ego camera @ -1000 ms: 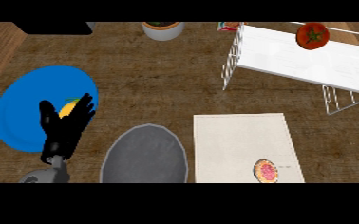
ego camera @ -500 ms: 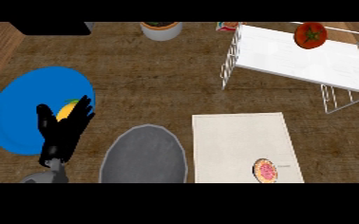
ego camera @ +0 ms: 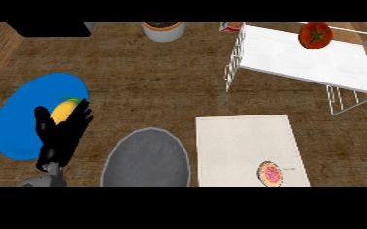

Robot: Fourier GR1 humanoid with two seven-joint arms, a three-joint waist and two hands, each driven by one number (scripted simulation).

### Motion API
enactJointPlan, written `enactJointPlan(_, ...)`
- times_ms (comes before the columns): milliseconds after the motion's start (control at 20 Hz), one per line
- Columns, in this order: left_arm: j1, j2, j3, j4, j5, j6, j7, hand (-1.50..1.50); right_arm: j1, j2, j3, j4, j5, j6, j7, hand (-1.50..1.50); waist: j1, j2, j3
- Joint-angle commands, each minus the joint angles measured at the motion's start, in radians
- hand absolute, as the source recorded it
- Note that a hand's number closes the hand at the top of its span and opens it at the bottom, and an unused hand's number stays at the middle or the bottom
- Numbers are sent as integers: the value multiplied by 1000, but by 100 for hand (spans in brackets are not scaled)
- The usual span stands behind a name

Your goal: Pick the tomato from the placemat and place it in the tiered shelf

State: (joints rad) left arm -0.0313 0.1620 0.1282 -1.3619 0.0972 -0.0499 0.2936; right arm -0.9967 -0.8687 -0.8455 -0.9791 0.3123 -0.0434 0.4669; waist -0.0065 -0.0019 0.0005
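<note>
The largest part of the view is taken by the brown wooden counter (ego camera: 158, 77), on which everything else is placed. At the upper right a white tiered shelf (ego camera: 287, 58) made of wire is seen, with its flat top tier turned toward the view. Below it, at the lower right, a pale rectangular placemat (ego camera: 243, 140) is laid flat on the counter. At the left a blue plate (ego camera: 28, 126) is found, and between it and the placemat, near the lower edge, a grey plate (ego camera: 147, 160) is set. The left hand (ego camera: 63, 136) is shown over the right edge of the blue plate, coming up from the lower edge on its grey forearm; its fingers are kept straight and slightly spread, pointing upward, and nothing is grasped by it. At the upper edge a white pot (ego camera: 163, 30) with dark soil is partly seen. The tomato (ego camera: 315, 35) is located on the top tier of the shelf, near the middle of its back edge, well apart from the placemat. A yellow fruit (ego camera: 63, 110) is lying on the blue plate, just beside the fingertips of the left hand. A small round pink item (ego camera: 269, 173) is placed on the placemat near its lower right corner, and a small coloured box (ego camera: 231, 26) is partly visible just beside the shelf's left end.
</note>
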Motion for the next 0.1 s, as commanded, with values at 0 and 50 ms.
enactJointPlan(0, -8, -10, -12, -25, -2, 9, 37, 0, 109, -74, -80, 41, -102, 84, -92, -150, 3, 1, 0)
enactJointPlan(50, -5, 1, -8, -60, 8, 5, 72, 0, 99, -110, -89, 44, -125, 109, -61, -150, 4, 0, 0)
